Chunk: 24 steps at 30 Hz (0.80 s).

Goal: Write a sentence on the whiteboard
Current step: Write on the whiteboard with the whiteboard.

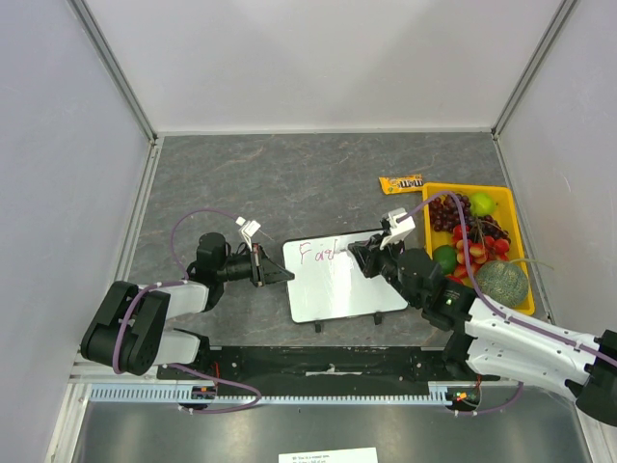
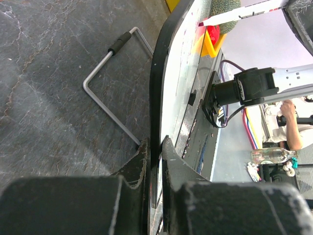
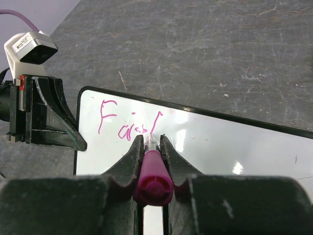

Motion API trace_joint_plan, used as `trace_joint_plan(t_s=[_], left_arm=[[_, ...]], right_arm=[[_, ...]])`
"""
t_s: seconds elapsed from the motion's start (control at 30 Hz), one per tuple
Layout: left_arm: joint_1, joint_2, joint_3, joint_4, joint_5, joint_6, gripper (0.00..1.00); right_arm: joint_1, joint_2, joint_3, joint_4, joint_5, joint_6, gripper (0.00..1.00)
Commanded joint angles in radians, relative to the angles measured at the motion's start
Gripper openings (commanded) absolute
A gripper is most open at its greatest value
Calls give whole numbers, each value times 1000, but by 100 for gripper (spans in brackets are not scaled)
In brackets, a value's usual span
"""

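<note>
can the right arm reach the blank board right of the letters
Probably yes: the right gripper holds the marker at the lettering, and the whiteboard beside it lies bare.

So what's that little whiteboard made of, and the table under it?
The whiteboard looks like a smooth glossy white panel, lights glare off it; its thin black frame is probably plastic. The table looks like matte dark grey stone with pale veins, though it could be printed laminate.

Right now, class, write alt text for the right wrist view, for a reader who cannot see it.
The right arm's fingers clamp a magenta marker, its tip at the whiteboard beside pink lettering, roughly "Fai". The left arm's fingers grip the board's left edge.
</note>
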Motion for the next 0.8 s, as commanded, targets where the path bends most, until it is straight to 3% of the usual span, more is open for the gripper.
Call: trace_joint_plan(t_s=[0.0,0.77], left_arm=[[-11,14,11,-35,-68,67,2],[-11,16,11,-36,-69,69,2]], right_arm=[[-4,15,42,7,69,-38,0],[-4,-44,-5,-79,40,-11,0]])
